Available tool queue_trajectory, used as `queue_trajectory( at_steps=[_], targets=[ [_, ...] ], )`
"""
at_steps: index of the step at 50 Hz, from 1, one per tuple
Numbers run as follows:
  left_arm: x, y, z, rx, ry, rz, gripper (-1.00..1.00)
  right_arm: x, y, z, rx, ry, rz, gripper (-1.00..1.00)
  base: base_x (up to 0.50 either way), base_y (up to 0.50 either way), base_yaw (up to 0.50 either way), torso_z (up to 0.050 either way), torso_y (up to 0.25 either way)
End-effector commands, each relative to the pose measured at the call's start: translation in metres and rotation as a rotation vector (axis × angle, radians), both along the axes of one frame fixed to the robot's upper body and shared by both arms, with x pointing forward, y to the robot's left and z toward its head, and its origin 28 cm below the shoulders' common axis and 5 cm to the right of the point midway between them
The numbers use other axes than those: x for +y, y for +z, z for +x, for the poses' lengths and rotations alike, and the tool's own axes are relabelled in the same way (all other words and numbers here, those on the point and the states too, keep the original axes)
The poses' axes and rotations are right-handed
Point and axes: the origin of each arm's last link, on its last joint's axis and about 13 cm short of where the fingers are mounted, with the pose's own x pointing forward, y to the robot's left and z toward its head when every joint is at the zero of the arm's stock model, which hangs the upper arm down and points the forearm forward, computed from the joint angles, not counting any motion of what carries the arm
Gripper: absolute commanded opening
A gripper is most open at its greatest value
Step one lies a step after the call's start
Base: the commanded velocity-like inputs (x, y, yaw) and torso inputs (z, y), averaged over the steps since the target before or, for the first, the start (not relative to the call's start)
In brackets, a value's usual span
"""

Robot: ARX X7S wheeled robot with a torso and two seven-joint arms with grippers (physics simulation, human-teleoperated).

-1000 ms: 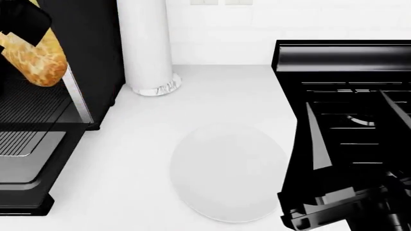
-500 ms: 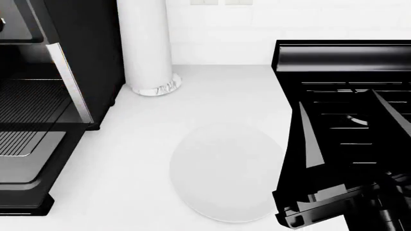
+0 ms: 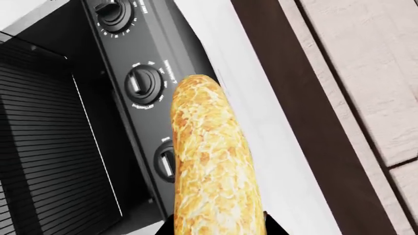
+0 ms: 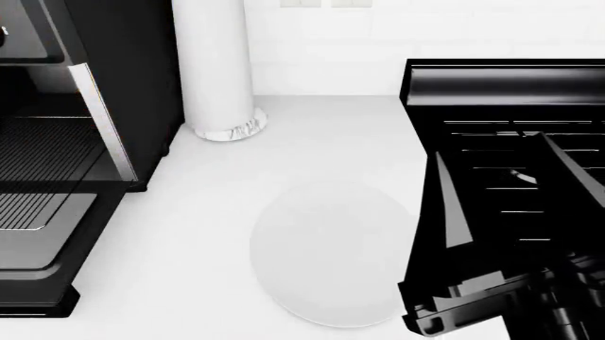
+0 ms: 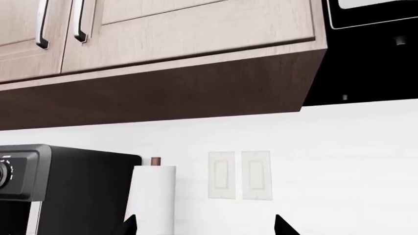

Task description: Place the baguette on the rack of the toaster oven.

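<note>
The baguette [image 3: 212, 161] is off the worktop, carried by the left gripper [image 3: 219, 230], whose dark fingertips pinch its near end at the edge of the left wrist view. It hangs in front of the toaster oven's [image 3: 140, 73] control panel, its far tip beside the middle of 3 knobs [image 3: 142, 83], not over the rack [image 3: 46, 156]. The rack shows as fine parallel bars in the open cavity, to one side of the loaf, with nothing on it in the head view [image 4: 42, 152] either.

By my judgement the pickup and lift are done and the door [image 4: 38, 241] is already down; what is left is to swing the loaf across into the cavity, lower it onto the bars and let go.

The white plate [image 4: 326, 251] lies bare on the worktop [image 4: 189, 234], with a paper towel roll [image 4: 215, 67] behind it. The right gripper [image 5: 203, 225] is spread, holding nothing, aimed at the wall below the wooden cabinets [image 5: 163, 44].

There is small print around the knobs, but it is too fine to read. No brand is legible.
</note>
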Motion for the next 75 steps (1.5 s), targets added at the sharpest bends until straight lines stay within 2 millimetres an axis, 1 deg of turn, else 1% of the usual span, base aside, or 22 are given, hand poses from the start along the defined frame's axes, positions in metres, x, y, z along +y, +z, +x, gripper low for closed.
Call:
queue_trajectory(
  at_steps=[1,13,24,30,37,43,57,69,75],
  targets=[
    [0.007,0.004,0.004,-0.025,0.036,-0.065,-1.00,0.001,-0.001,0.002,0.004,0.001,-0.001,1.00,0.00,0.00,0.00,0.000,0.000],
    [0.011,0.008,0.002,-0.038,0.066,-0.086,-1.00,0.000,-0.001,0.000,0.004,0.003,-0.003,1.00,0.00,0.00,0.00,0.000,0.000],
    [0.015,0.009,0.005,-0.040,0.109,-0.102,-1.00,0.000,-0.001,0.000,0.006,0.003,-0.004,1.00,0.00,0.00,0.00,0.000,0.000],
    [0.017,0.009,0.010,-0.038,0.130,-0.110,-1.00,0.000,-0.001,0.000,0.007,0.002,-0.003,1.00,0.00,0.00,0.00,0.000,0.000],
    [0.020,0.011,0.021,-0.033,0.164,-0.122,-1.00,0.001,-0.002,0.003,0.009,0.000,-0.001,1.00,0.00,0.00,0.00,0.000,0.000],
    [0.020,0.013,0.029,-0.036,0.179,-0.124,-1.00,-0.002,-0.001,0.000,0.008,0.000,0.001,1.00,0.00,0.00,0.00,0.000,0.000],
    [0.020,0.023,0.032,-0.060,0.214,-0.109,-1.00,-0.001,-0.002,0.002,0.011,0.001,0.001,1.00,0.00,0.00,0.00,0.000,0.000],
    [0.018,0.028,0.049,-0.053,0.238,-0.126,-1.00,-0.001,-0.004,0.005,0.017,-0.003,0.003,1.00,0.00,0.00,0.00,0.000,0.000],
    [0.017,0.031,0.052,-0.051,0.247,-0.122,-1.00,-0.001,-0.005,0.006,0.021,-0.003,0.006,1.00,0.00,0.00,0.00,0.000,0.000]
  ],
)
